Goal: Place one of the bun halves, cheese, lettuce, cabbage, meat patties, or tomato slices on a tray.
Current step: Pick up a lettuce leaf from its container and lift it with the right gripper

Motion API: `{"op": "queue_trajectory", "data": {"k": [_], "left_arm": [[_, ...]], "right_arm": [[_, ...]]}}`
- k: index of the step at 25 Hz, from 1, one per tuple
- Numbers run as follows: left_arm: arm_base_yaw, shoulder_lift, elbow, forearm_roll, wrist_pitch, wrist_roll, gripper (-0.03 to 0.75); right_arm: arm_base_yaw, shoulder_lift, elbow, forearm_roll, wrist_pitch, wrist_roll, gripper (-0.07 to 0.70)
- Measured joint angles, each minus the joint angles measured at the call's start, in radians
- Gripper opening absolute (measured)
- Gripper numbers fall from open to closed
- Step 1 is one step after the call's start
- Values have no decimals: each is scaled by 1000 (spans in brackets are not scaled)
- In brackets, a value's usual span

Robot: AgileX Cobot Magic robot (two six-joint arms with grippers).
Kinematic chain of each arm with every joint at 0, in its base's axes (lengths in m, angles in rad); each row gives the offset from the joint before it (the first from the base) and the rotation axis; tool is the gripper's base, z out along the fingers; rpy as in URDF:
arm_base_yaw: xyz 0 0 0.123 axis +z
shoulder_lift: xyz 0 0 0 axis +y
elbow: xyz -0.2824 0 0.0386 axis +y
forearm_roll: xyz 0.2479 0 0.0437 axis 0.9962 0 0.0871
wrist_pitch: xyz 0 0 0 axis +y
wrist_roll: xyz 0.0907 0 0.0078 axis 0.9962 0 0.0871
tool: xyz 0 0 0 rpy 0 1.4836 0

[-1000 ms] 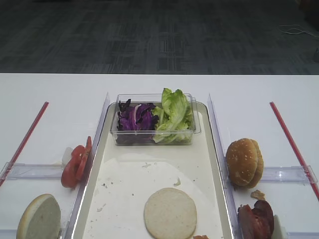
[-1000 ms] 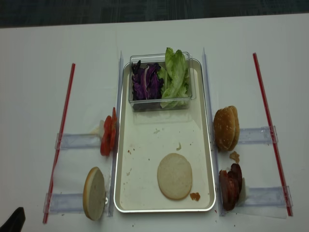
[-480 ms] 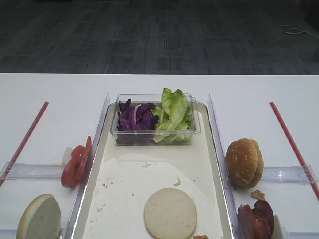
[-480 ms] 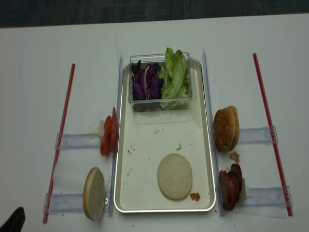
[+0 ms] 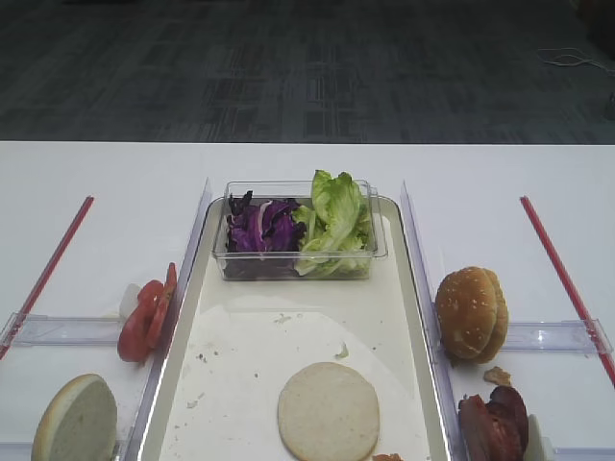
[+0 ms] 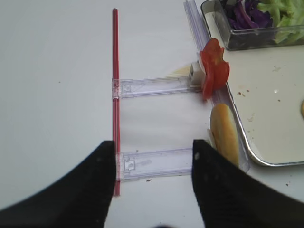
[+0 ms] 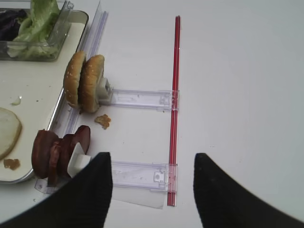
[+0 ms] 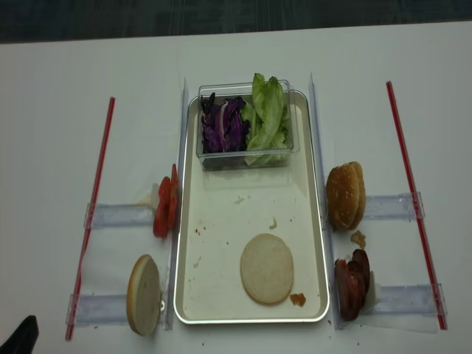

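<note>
- The tray already carries one pale bun half, cut face up.
- Clear tub corrals cabbage and lettuce.
- Meat patties stand on edge, probably for easy pinching.
- Right gripper and left gripper: jaws apart, empty.

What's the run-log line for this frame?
left claw: open, empty | right claw: open, empty | tray: one bun half, tub | patties: off tray
</note>
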Motion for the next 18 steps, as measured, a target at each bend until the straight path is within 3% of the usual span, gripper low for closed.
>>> {"op": "queue_trajectory", "data": {"k": [18], "left_arm": [[0, 0, 0, 0, 0, 0, 349]], "right_arm": [[0, 246, 0, 0, -2, 0, 409]]}}
